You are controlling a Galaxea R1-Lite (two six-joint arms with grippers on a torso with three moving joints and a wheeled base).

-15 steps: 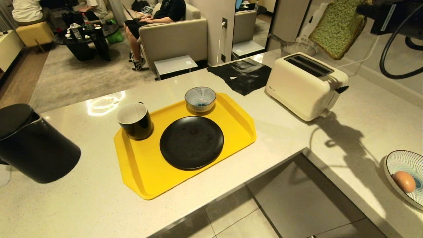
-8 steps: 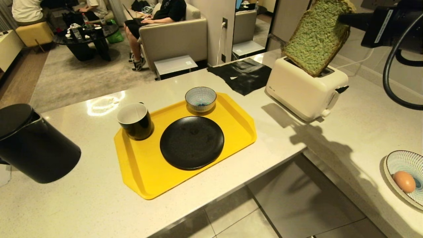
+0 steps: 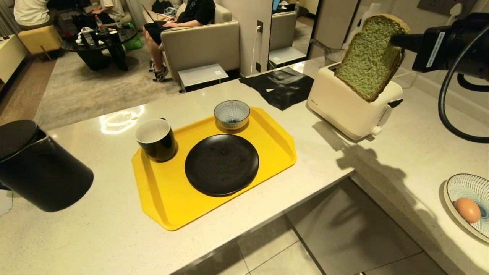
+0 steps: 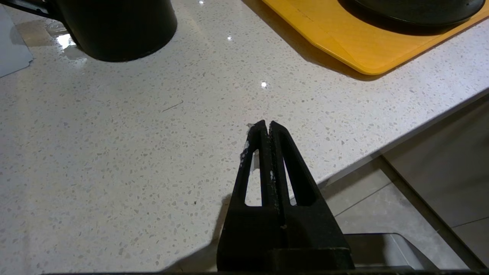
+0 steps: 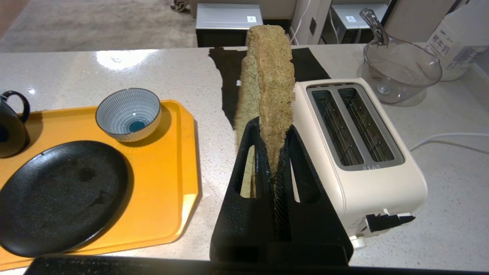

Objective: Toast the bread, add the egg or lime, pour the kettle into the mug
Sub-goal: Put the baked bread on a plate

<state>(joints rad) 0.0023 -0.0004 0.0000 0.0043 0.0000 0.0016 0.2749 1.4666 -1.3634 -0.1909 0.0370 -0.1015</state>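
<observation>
The right claw (image 5: 276, 152) pinches the bread (image 3: 372, 57) by its top edge, hanging it tilted over the toaster (image 5: 359, 152), not yet in a slot. Square the slice to a slot (both look empty) before lowering. The left claw (image 4: 266, 128), pressed together, idles above the surface (image 4: 114, 133) near the kettle (image 3: 36, 168). A clear jug (image 5: 399, 72) stands just behind the toaster.

I am at a speckled stone kitchen counter (image 3: 290, 152) in a home. A cream toaster (image 3: 351, 107) stands on it, and beyond the counter a lounge opens with a beige sofa (image 3: 202, 42), a rug (image 3: 88, 91) and people (image 3: 191, 15) seated.
</observation>
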